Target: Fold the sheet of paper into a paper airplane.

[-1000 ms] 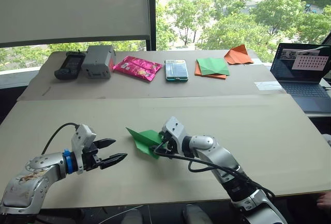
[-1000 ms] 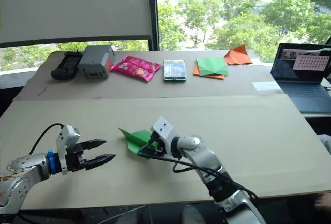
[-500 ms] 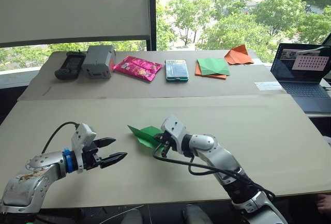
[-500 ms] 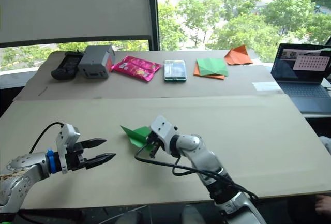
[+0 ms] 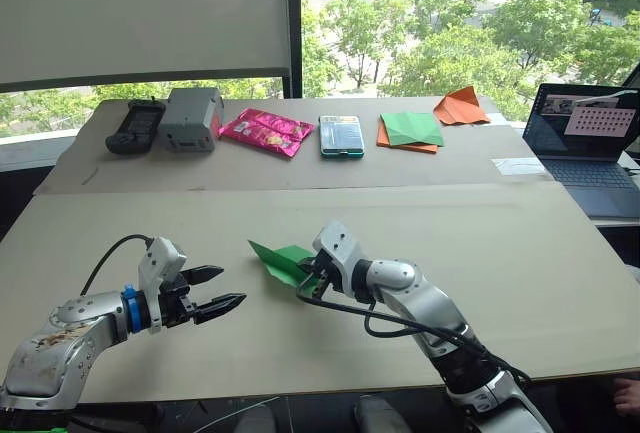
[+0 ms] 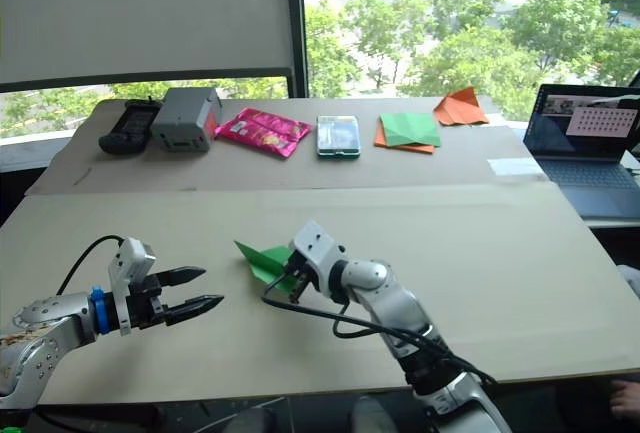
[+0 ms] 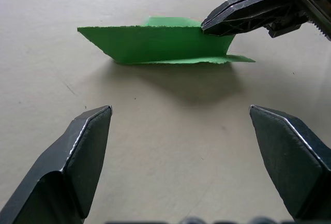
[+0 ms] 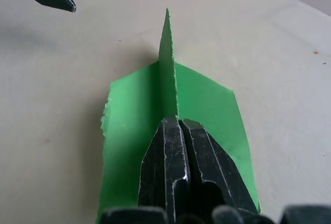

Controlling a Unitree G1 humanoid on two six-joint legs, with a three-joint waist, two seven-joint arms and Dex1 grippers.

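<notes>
My right gripper: black fingers pressed together on the upright middle fold of the paper airplane, pinching it near its rear end.

Paper airplane: thin bright green paper, matte, with sharp creases. It forms a narrow pointed wedge; one fin stands upright between two flat wings that spread out on the table. One wing edge looks slightly ragged. The nose points toward my left side. It sits near the middle of the near table.

My left gripper: fingers spread wide apart, holding nothing, hovering just above the table, near the airplane's nose but apart from it. Fingers are dark, tapered and slightly scuffed.

Table: pale tan, smooth, matte board.

Far table, in a row from my left to right: a dark handheld device, a grey box, a glossy pink packet, a teal-edged flat case, a green-and-orange paper stack, and an orange folded paper shape. A laptop stands open at the right edge.
</notes>
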